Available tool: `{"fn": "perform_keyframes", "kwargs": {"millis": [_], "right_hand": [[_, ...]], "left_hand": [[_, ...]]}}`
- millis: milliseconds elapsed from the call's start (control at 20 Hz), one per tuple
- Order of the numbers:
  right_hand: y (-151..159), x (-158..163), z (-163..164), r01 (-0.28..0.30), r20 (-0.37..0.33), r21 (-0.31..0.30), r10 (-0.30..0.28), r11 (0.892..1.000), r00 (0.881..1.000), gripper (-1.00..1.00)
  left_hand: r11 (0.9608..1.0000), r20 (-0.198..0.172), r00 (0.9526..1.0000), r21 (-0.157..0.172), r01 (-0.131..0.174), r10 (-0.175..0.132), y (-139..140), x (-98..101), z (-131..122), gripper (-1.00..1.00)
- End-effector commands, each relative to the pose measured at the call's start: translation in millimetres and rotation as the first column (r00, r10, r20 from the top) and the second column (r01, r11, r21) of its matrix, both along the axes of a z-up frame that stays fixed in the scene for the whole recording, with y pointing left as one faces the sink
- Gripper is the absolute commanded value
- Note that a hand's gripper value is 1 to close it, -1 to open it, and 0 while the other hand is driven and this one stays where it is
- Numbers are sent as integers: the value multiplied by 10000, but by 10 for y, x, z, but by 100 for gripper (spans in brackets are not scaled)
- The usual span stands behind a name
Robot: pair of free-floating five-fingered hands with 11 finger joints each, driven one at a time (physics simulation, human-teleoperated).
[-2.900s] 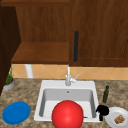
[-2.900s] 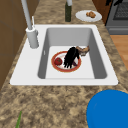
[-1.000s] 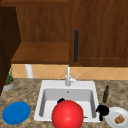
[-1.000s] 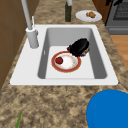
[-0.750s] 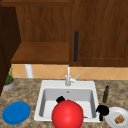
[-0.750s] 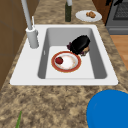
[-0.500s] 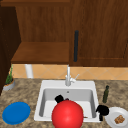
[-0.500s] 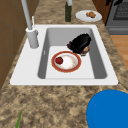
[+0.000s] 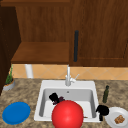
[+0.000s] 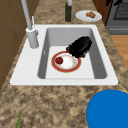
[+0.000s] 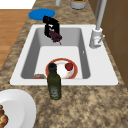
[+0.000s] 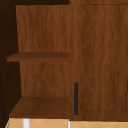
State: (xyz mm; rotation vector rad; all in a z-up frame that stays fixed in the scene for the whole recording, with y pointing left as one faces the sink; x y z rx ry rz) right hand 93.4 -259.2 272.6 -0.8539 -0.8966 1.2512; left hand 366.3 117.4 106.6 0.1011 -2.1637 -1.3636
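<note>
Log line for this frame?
left hand: holds purple item over sink | plate in sink, red fruit on it | right hand: by sink's right rim

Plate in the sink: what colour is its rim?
The plate has a red-orange rim around a white middle, clearest in the left side view.

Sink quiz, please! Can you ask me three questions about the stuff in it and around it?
1. True or false: the blue plate lies inside the sink.
2. What lies on the red-rimmed plate in the sink? A) a small red fruit B) a spoon C) a sponge
3. Fill in: the clump hanging from the left hand is dark ____.

Key: 1 false, it lies on the counter; 2 A; 3 purple.
</note>
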Motion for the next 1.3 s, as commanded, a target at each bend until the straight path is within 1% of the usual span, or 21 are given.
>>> {"fn": "perform_keyframes", "kwargs": {"millis": [0,100,150,250,300,550,650,800,900,950,1250], "right_hand": [[0,0,0,0,0,0,0,10000,10000,0],[0,0,0,0,0,0,0,10000,10000,0],[0,0,0,0,0,0,0,10000,10000,0],[0,0,0,0,0,0,0,10000,10000,0],[0,0,0,0,0,0,0,10000,10000,0],[0,0,0,0,0,0,0,10000,10000,0],[0,0,0,0,0,0,0,10000,10000,0],[0,0,0,0,0,0,0,10000,10000,0],[0,0,0,0,0,0,0,10000,10000,0],[0,0,0,0,0,0,0,10000,10000,0],[0,0,0,0,0,0,0,10000,10000,0]], "left_hand": [[9994,-121,9999,353,2,2,256,59,78,100],[9993,-11,10000,373,59,-59,378,76,124,100],[9993,-16,9999,371,110,-109,432,82,155,100],[9989,-24,9999,448,133,-132,554,85,186,100],[9985,-29,9998,515,195,-194,600,71,208,100],[9979,-134,9998,620,179,-171,881,73,308,100],[9972,-133,9996,694,268,-260,971,66,394,100],[9959,-292,9990,830,358,-335,1075,-59,560,100],[9958,-297,9991,845,340,-316,1124,-175,691,100],[9957,-228,9992,859,339,-321,1127,-244,773,100],[9949,-303,9992,969,296,-267,1284,-561,1156,100]]}}
